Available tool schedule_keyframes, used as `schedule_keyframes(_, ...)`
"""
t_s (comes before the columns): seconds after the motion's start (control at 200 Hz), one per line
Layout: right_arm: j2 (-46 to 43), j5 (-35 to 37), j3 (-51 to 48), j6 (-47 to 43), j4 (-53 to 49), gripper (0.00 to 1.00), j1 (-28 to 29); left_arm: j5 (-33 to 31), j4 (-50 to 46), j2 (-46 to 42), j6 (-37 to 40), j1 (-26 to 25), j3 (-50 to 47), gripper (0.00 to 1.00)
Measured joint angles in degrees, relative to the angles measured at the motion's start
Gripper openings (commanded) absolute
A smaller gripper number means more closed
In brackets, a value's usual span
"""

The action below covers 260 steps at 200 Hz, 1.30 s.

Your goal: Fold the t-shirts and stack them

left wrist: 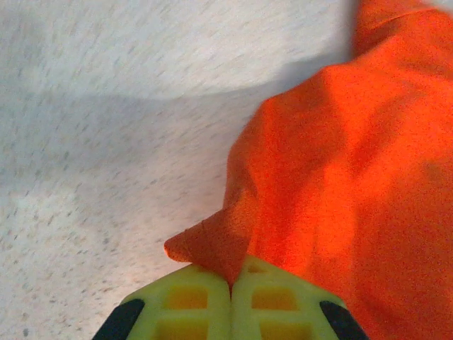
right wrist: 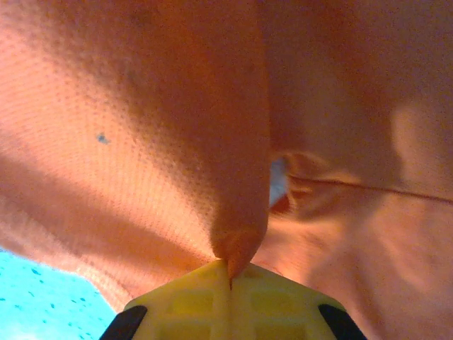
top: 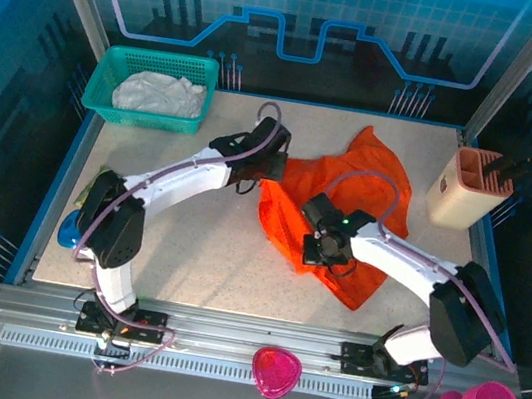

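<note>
Orange t-shirt (top: 349, 187) pinched twice, right of the basket (top: 156, 63).
Left gripper (left wrist: 231, 283) clenched its basket-side edge, right gripper (right wrist: 230, 273) a fold farther off; raising both evenly would best have spread it.

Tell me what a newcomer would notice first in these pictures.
The bright orange t-shirt lies crumpled at the middle of the table, toward the right. Both grippers are shut on it: the left gripper pinches its left edge, the right gripper a fold nearer the front. A white t-shirt sits bunched in the teal basket at the far left corner.
</note>
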Motion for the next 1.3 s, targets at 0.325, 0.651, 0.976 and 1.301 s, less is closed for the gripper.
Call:
schedule_keyframes(0.325,-5.11,4.79,-5.97,0.59,-5.14,0.0,-7.74,-5.35,-7.23,0.28,3.89,-17.11,-1.33,0.82)
schedule_keyframes(0.651,-9.09,6.99,-5.86,-1.14,-6.58,0.0,-14.53,-9.7,-13.46,-2.73,-6.56,-18.71,-9.68,0.75)
schedule_keyframes(0.976,-9.11,7.06,-5.88,-2.08,-6.56,0.04,-15.41,-4.15,-9.46,-6.62,-15.56,-10.08,-21.24,0.47)
schedule_keyframes(1.301,-8.76,5.79,-5.88,-3.52,-6.16,0.67,-15.58,5.68,1.25,3.43,-16.04,-8.44,-19.1,0.54)
